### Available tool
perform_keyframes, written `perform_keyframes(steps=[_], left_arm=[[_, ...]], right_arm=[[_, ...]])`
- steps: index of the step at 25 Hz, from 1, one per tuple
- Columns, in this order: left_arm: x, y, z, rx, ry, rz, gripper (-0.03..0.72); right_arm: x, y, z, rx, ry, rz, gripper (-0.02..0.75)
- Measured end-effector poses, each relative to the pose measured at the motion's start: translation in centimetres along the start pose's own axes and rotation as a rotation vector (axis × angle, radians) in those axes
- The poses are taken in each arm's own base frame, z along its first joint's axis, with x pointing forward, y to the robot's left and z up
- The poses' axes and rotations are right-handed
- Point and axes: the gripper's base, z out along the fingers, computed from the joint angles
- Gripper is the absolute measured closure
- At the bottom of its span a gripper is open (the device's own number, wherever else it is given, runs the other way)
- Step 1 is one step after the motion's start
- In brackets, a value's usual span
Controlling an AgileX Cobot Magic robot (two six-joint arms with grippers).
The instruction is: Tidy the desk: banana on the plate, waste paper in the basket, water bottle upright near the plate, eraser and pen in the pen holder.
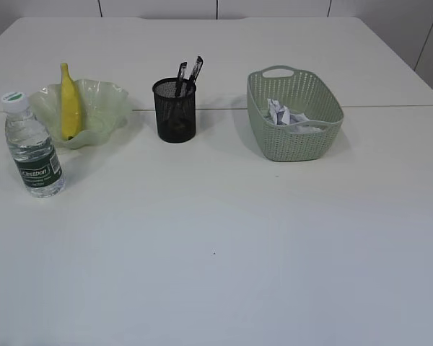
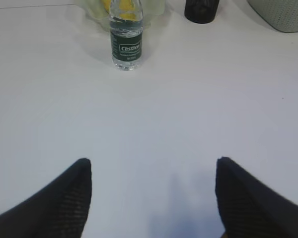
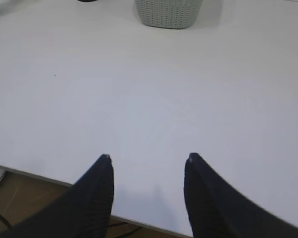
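desk looks tidied, both grippers empty

nearest you, the left gripper (image 2: 151, 198) hangs spread wide over bare white table (image 1: 224, 274), and the right gripper (image 3: 148, 193) stands parted with nothing between its jaws. taking the pen holder (image 1: 175, 110) as landmark: the water bottle (image 1: 33, 144) stands upright to its front left; it's smooth clear plastic, likely slippery, so take it at the labelled waist. left of the holder, the soft banana (image 1: 69, 101) lies on the wavy, glassy green plate (image 1: 105, 108). the pens (image 1: 189, 72) stand in the stiff black mesh. to its right, light crumpled waste paper (image 1: 285, 115) sits in the woven basket (image 1: 274, 140). you can't make out the eraser.
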Motion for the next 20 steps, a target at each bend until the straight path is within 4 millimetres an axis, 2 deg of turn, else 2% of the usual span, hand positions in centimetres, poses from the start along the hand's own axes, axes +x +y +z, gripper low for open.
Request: perform_keyframes(steps=[7, 20], left_arm=[[0.03, -0.11, -0.03, -0.097, -0.01, -0.055, 0.155], [0.05, -0.21, -0.05, -0.179, -0.019, -0.101, 0.162]], right_arm=[[-0.01, 0.13, 0.02, 0.108, 0.0, 0.066, 0.384], [-0.01, 0.15, 0.02, 0.112, 0.0, 0.07, 0.384]])
